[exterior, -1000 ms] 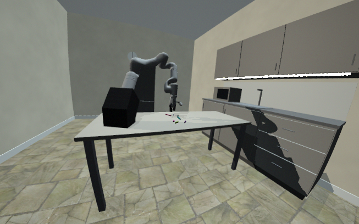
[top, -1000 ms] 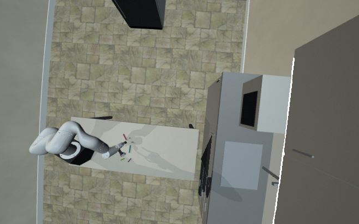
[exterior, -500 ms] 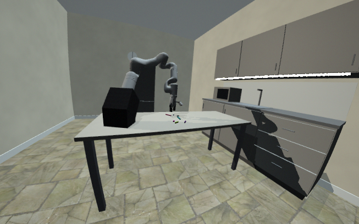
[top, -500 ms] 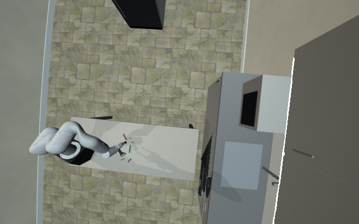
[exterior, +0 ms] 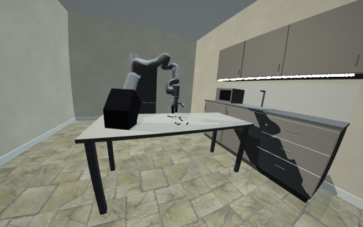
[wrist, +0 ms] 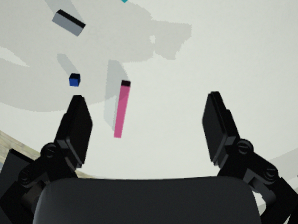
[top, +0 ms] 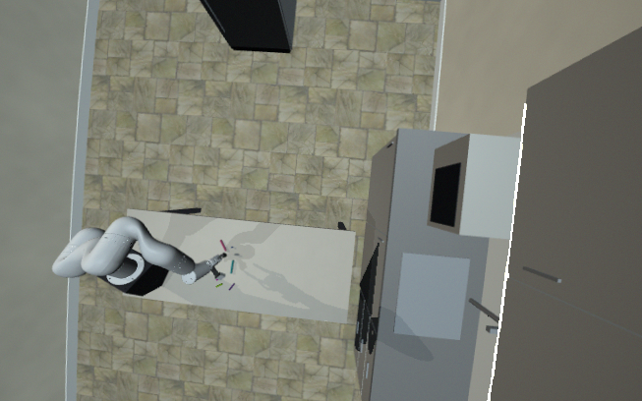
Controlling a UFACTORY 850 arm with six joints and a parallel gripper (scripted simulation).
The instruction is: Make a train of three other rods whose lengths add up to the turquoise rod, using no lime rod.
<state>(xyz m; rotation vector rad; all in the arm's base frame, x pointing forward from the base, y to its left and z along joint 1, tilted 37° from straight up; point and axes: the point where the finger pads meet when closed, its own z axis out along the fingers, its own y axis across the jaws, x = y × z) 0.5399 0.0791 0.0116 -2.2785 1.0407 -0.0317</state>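
My gripper [top: 223,256] [exterior: 174,110] [wrist: 146,107] is open and empty, above the table. In the wrist view the pink rod [top: 222,245] [exterior: 169,116] [wrist: 121,112] shows between the fingers, nearer the left one, below them. The blue rod [top: 232,247] [exterior: 175,116] [wrist: 74,80] and the grey rod [top: 236,255] [exterior: 179,117] [wrist: 66,25] lie apart. The turquoise rod [top: 232,266] [exterior: 180,119] shows only a tip in the wrist view. The magenta rod [top: 216,279] [exterior: 175,122], partly hidden in the top view, lies near the lime rod [top: 218,285] [exterior: 178,123]. The purple rod [top: 232,286] [exterior: 187,123] lies apart.
All rods lie on the white table [top: 313,268] [exterior: 148,131]. The arm's black base [top: 150,281] [exterior: 120,112] stands at the table's left end. Kitchen cabinets with a grey counter [top: 412,189] stand beyond its right end.
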